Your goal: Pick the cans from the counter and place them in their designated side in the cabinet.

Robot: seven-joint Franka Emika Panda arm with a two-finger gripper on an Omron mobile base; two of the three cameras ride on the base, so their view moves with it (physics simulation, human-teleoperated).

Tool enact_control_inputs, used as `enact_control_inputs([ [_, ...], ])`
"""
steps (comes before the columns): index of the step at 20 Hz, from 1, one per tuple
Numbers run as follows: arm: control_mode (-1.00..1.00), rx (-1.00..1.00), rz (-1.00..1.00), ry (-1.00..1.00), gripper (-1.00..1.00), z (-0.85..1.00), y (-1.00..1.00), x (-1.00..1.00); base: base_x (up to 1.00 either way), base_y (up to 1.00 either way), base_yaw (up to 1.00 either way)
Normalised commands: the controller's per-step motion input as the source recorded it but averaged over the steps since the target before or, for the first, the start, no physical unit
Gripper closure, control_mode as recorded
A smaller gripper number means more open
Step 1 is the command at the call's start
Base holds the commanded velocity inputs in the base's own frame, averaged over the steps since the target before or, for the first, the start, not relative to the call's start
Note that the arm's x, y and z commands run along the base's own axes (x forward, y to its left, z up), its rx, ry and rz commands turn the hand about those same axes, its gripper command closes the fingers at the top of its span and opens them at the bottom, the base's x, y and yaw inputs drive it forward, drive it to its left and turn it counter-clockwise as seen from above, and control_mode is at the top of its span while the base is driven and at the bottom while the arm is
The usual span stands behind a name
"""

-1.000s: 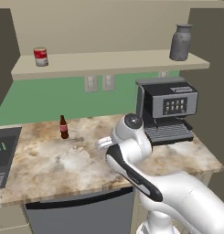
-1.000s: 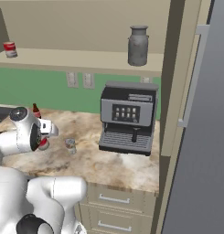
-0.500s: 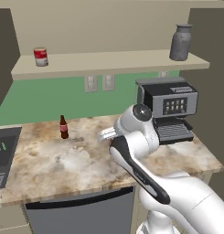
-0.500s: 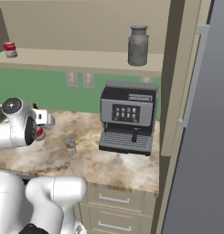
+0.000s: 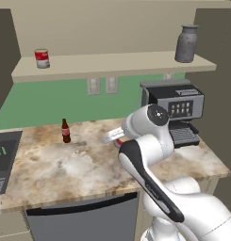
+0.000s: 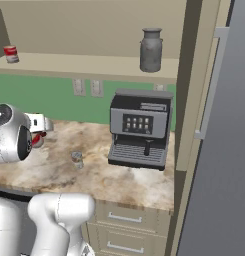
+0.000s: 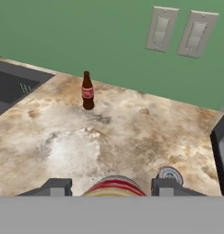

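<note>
My gripper (image 7: 111,186) is shut on a can (image 7: 114,187) with a red band, held above the marbled counter (image 7: 77,146). The left base view has the gripper (image 5: 116,137) in front of the arm's elbow, with a bit of red can (image 5: 119,143) under it. From the right base view, the held can (image 6: 39,140) shows beside the hand. A second, greyish can (image 7: 169,174) stands on the counter (image 6: 94,175), just right of the grip, seen also as the small can (image 6: 76,158). A red-and-white can (image 5: 41,58) stands at the left end of the cabinet shelf (image 5: 112,63).
A slim brown bottle (image 7: 88,90) stands on the counter near the green wall. A grey jug (image 5: 187,43) sits at the shelf's right end, above the black coffee machine (image 6: 140,127). A dark panel (image 5: 1,160) lies at the counter's left edge, and a tall grey unit (image 6: 224,150) stands on the right.
The arm has risen a little and swung slightly, carrying the can in the shut gripper. Nothing on the counter or shelf has moved.
</note>
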Motion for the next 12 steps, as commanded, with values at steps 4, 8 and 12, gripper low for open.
enact_control_inputs([
  [4,-1.0,0.0,0.04,-0.06,1.0,0.41,0.0,-0.33,0.0,0.0,0.0],
  [8,-1.0,0.0,0.04,0.0,1.0,0.44,0.0,-0.32,0.0,0.0,0.0],
  [12,-1.0,0.0,0.04,0.0,1.0,0.49,0.0,-0.22,0.0,0.0,0.0],
])
